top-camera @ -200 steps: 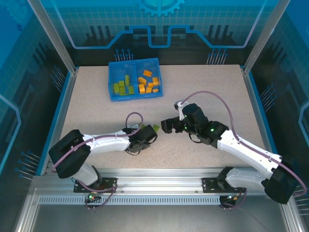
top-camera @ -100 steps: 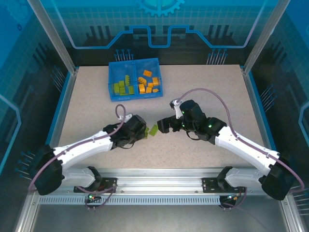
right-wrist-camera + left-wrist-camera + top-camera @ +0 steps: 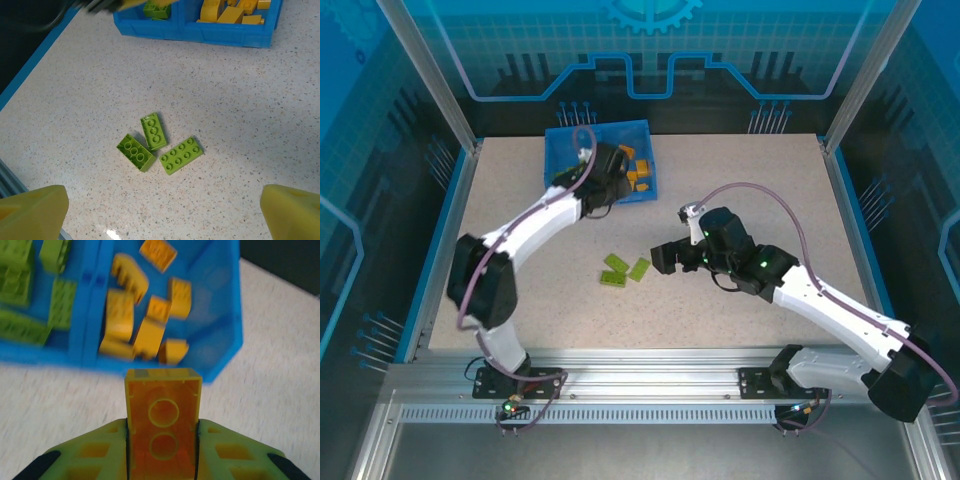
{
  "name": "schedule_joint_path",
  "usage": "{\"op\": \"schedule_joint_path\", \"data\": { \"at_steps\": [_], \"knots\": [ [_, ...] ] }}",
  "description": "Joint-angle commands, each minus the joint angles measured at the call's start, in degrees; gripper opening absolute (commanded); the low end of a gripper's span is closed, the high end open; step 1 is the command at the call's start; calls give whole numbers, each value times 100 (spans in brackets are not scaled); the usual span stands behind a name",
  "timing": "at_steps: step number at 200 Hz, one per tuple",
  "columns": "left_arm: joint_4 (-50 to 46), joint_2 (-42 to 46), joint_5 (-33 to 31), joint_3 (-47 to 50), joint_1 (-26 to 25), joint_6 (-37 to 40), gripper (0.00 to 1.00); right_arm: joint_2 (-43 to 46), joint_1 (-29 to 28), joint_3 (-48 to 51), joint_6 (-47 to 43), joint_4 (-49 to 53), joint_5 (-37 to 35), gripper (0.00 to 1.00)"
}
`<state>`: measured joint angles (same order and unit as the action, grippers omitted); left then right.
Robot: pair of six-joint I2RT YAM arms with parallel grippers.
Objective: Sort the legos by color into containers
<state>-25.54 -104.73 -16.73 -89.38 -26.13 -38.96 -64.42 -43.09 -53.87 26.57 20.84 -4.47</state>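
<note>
While the left gripper (image 3: 163, 445) hangs clamped on an orange brick (image 3: 163, 425), the right gripper (image 3: 162, 212) stands wide apart, holding nothing.

Held brick shows its hollow underside to the left wrist camera, low centre of frame, below the blue tray (image 3: 220, 340). Inside the tray, orange bricks (image 3: 135, 325) fill the right compartment and green bricks (image 3: 20, 290) the left. Three loose green bricks (image 3: 153, 131) lie close together mid-frame in the right wrist view, on the speckled beige table (image 3: 520, 250). In the top view they lie just left of the right gripper. Blue translucent panels (image 3: 650, 50) and aluminium posts (image 3: 425, 70) enclose the bench.
</note>
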Motion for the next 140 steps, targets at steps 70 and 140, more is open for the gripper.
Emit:
{"op": "schedule_joint_path", "data": {
  "at_steps": [70, 140],
  "knots": [
    [-828, -3825, -91, -4861, 559, 1447, 22, 854, 134, 176, 86, 421, -160, 100],
    [-296, -4222, 337, -5173, 679, 1821, 46, 1203, 142, 313, 185, 543, -265, 100]
  ]
}}
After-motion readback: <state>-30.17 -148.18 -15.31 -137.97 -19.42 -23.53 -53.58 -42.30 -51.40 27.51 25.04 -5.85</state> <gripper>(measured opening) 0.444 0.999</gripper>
